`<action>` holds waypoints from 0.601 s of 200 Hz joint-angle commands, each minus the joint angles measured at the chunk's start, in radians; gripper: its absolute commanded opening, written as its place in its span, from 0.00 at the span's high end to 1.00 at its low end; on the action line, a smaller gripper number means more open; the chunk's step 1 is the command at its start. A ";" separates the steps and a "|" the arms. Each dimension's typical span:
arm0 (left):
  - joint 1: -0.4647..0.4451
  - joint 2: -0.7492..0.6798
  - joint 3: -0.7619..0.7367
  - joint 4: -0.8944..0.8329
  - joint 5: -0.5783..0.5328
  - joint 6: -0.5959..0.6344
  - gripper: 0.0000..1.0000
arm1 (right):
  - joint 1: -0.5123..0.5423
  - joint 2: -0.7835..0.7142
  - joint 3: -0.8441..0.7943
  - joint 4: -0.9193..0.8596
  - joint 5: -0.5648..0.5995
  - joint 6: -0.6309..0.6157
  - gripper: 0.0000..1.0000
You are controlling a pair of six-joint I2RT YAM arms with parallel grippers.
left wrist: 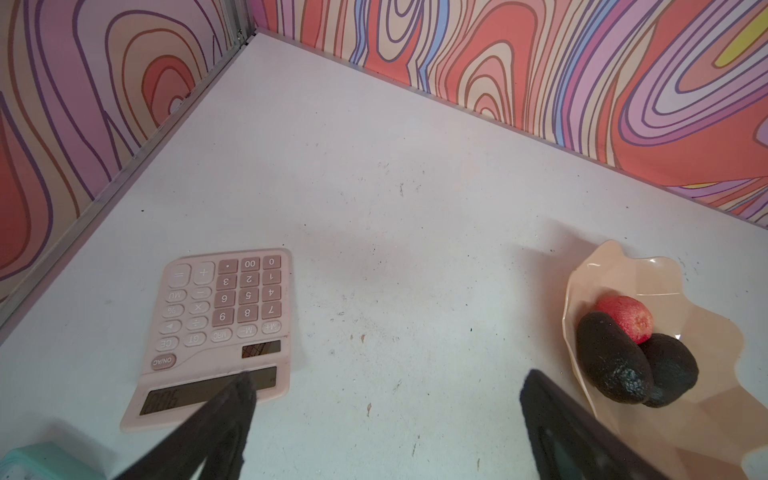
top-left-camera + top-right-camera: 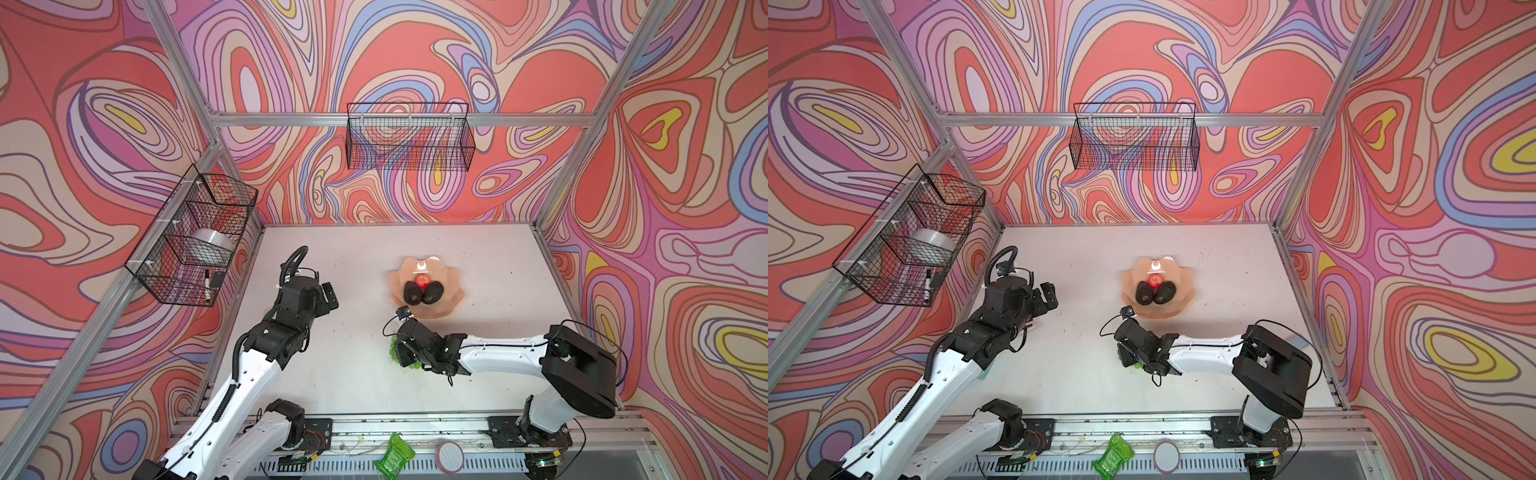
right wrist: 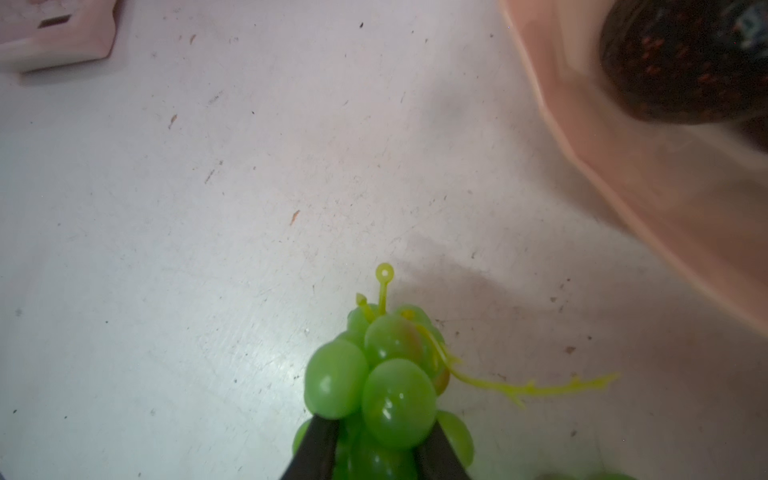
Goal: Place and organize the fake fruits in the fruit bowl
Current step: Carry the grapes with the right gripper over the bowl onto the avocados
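In a top view the bowl (image 2: pixel 455 291) holds two avocados (image 2: pixel 412 293) and the apple (image 2: pixel 422 281), with the grapes (image 2: pixel 392 353) on the counter (image 2: pixel 332 353) just near of it. The left wrist view shows the left claw (image 1: pixel 390 415) wide open and empty. In the right wrist view the right claw (image 3: pixel 376 436) pinches the grapes: the last pickup, I judge, which next calls for a lift over the rim.

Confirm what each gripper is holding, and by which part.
Right gripper pinches the grapes across the body of the bunch, not by the stem. Left gripper is open and empty.
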 commanded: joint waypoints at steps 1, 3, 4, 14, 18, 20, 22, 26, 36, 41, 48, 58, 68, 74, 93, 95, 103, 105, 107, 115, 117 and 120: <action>0.012 -0.015 0.001 -0.032 -0.008 -0.007 0.00 | 0.002 -0.063 0.047 -0.010 0.007 0.012 0.88; 0.011 -0.015 0.001 -0.032 -0.007 -0.008 0.00 | 0.002 -0.065 0.051 -0.011 0.008 0.014 0.88; 0.012 -0.015 0.001 -0.033 -0.007 -0.008 0.00 | 0.002 -0.067 0.052 -0.012 0.008 0.014 0.88; 0.012 -0.016 0.002 -0.034 -0.007 -0.007 0.00 | 0.002 -0.086 0.068 -0.017 0.010 0.015 0.88; 0.013 -0.016 0.003 -0.035 -0.008 -0.007 0.00 | 0.002 -0.095 0.073 -0.021 0.011 0.016 0.88; 0.012 -0.017 0.004 -0.036 -0.007 -0.008 0.00 | 0.002 -0.099 0.075 -0.024 0.013 0.016 0.88; 0.012 -0.017 0.004 -0.036 -0.008 -0.007 0.00 | 0.002 -0.104 0.078 -0.027 0.014 0.016 0.88; 0.014 -0.018 0.005 -0.036 -0.008 -0.007 0.00 | 0.002 -0.112 0.087 -0.034 0.017 0.017 0.88; 0.013 -0.019 0.006 -0.036 -0.009 -0.004 0.00 | -0.001 -0.130 0.108 -0.054 0.025 0.015 0.88; 0.013 -0.020 0.006 -0.037 -0.009 -0.004 0.00 | -0.002 -0.139 0.120 -0.066 0.025 0.016 0.89; 0.013 -0.021 0.005 -0.037 -0.009 -0.004 0.00 | -0.009 -0.151 0.137 -0.080 0.024 0.016 0.89; 0.012 -0.021 0.006 -0.036 -0.008 -0.004 0.00 | -0.019 -0.170 0.155 -0.094 0.020 0.014 0.89; 0.013 -0.021 0.006 -0.036 -0.008 -0.004 0.00 | -0.032 -0.191 0.174 -0.109 0.013 0.017 0.89; 0.014 -0.021 0.008 -0.036 -0.008 -0.004 0.00 | -0.046 -0.201 0.185 -0.122 0.007 0.018 0.89; 0.013 -0.022 0.008 -0.038 -0.006 -0.003 0.00 | -0.109 -0.235 0.222 -0.175 -0.022 0.028 0.89; 0.013 -0.023 0.007 -0.038 -0.007 -0.002 0.00 | -0.121 -0.238 0.223 -0.178 -0.025 0.028 0.88; 0.014 -0.024 0.008 -0.039 -0.006 -0.002 0.00 | -0.156 -0.253 0.229 -0.186 -0.048 0.028 0.88; 0.014 -0.024 0.008 -0.039 -0.007 -0.001 0.00 | -0.167 -0.258 0.229 -0.188 -0.051 0.026 0.88; 0.014 -0.024 0.009 -0.038 -0.008 -0.001 0.00 | -0.176 -0.261 0.229 -0.189 -0.053 0.026 0.88; 0.014 -0.024 0.008 -0.038 -0.007 0.001 0.00 | -0.211 -0.275 0.228 -0.192 -0.059 0.017 0.88; 0.014 -0.025 0.008 -0.038 -0.007 0.001 0.00 | -0.220 -0.278 0.227 -0.193 -0.061 0.015 0.88; 0.015 -0.025 0.009 -0.039 -0.005 0.001 0.00 | -0.231 -0.283 0.228 -0.193 -0.065 0.010 0.88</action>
